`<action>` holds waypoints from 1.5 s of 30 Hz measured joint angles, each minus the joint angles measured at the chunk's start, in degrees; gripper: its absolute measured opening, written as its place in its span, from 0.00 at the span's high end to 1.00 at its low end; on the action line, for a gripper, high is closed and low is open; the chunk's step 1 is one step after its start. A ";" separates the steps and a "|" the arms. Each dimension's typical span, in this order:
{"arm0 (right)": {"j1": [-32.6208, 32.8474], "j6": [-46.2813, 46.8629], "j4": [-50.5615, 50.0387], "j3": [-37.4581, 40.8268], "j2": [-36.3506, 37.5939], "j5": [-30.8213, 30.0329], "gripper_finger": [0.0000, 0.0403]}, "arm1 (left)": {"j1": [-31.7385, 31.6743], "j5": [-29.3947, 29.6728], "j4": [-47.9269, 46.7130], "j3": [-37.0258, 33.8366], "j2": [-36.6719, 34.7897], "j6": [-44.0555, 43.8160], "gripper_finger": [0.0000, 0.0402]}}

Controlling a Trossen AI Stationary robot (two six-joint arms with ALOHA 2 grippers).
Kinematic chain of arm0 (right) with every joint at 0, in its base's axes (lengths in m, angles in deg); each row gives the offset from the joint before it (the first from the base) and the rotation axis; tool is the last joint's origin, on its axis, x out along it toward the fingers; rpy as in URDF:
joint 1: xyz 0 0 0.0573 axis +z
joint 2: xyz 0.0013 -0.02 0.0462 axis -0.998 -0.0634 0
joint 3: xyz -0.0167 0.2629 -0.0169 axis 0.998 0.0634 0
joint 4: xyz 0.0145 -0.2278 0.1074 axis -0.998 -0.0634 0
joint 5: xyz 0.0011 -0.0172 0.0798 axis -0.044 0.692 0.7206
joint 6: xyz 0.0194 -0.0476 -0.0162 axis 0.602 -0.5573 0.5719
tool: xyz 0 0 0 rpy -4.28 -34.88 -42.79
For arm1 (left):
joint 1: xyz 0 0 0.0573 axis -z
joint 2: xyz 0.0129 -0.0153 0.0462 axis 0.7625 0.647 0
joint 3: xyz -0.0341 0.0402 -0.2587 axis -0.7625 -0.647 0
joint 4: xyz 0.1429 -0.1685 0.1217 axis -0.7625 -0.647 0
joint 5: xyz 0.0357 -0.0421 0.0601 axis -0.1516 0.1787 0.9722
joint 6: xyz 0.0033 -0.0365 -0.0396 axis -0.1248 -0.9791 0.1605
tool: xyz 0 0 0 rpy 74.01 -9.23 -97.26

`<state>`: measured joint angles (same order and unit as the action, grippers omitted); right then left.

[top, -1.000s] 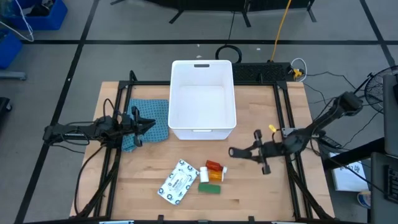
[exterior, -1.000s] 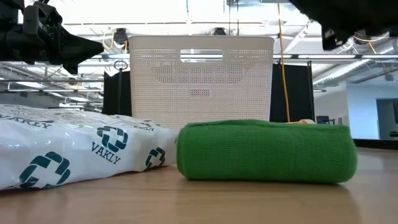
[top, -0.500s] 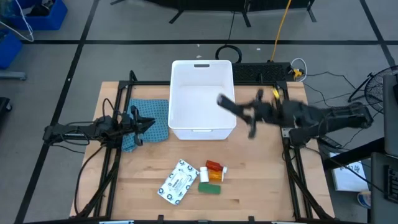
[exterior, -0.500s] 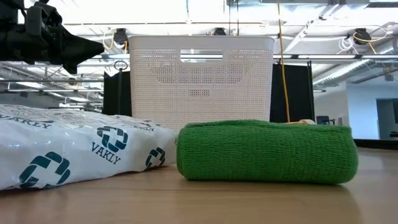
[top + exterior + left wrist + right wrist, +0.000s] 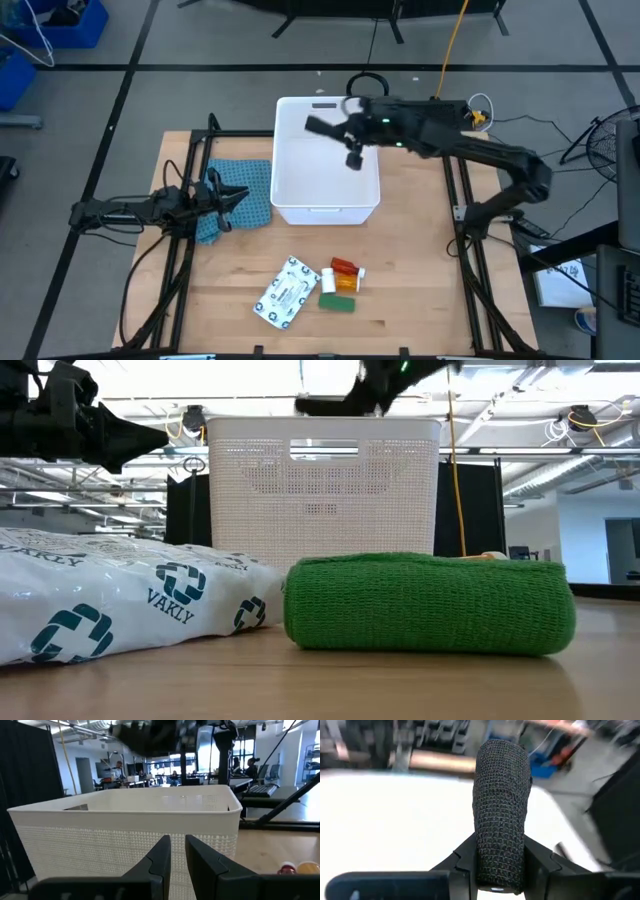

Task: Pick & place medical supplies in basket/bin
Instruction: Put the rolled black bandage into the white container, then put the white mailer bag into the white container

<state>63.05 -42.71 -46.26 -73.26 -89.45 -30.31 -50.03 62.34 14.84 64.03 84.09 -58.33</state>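
One white packet (image 5: 110,595) printed "VAKLY", right hand (image 5: 499,851) clamping black roll (image 5: 500,805) over bin (image 5: 326,160)

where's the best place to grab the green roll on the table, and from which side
Probably from straight above, fingers closing across the short width of the green roll at mid-length. It lies flat on its long side at the table's near edge. The orange bottle sits tight against its far side, so spread the fingers along that seam with care. The white packet lies just to its left.
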 joint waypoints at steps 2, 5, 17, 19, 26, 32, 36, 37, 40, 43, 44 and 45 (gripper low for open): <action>-0.72 -2.76 -0.97 0.00 -3.66 1.37 0.77 | 0.00 0.00 0.24 0.00 0.00 0.01 0.84; -1.44 -5.42 -1.47 0.00 -8.67 2.01 0.77 | -0.01 0.00 0.25 0.00 0.00 -0.25 0.84; -1.82 -6.02 -1.51 -0.02 -22.54 1.96 0.77 | 0.01 0.00 0.23 0.00 0.00 -3.32 0.84; -1.90 -6.05 -1.83 -0.02 -23.67 1.83 0.77 | -0.01 0.00 0.23 0.00 0.00 -3.37 0.84; -1.85 -6.03 -1.48 -0.14 -24.14 1.83 0.75 | -0.01 -0.02 0.17 0.00 0.00 -3.41 0.84; -1.85 -5.98 -1.91 -0.13 -24.19 1.77 0.65 | -0.01 -0.10 0.17 0.00 0.00 -3.41 0.84; -1.87 -4.21 -1.93 -0.13 -24.21 0.55 0.53 | 0.01 -0.28 0.17 0.00 0.00 -3.43 0.84; -1.85 -4.06 -1.91 -0.13 -24.21 -0.83 0.50 | 0.01 -0.28 0.17 0.00 0.00 -3.45 0.84; -1.85 -3.75 -1.81 -0.02 -23.75 -5.64 0.43 | -0.01 -0.28 0.17 0.00 0.00 -3.51 0.84; -1.70 -4.01 -1.44 0.06 -22.68 -7.11 0.38 | -0.01 -0.28 0.17 0.00 0.02 -3.69 0.84; -1.66 -4.17 -1.39 0.07 -21.94 -7.11 0.37 | -0.01 -0.28 0.17 0.00 0.00 -3.69 0.84; -1.54 -4.19 -1.00 0.07 -21.15 -7.09 0.36 | -0.01 -0.28 0.18 0.00 0.00 -3.69 0.84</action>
<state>61.51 -46.90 -47.26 -73.19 -110.60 -37.40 -50.05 62.06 15.01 64.03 84.09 -62.03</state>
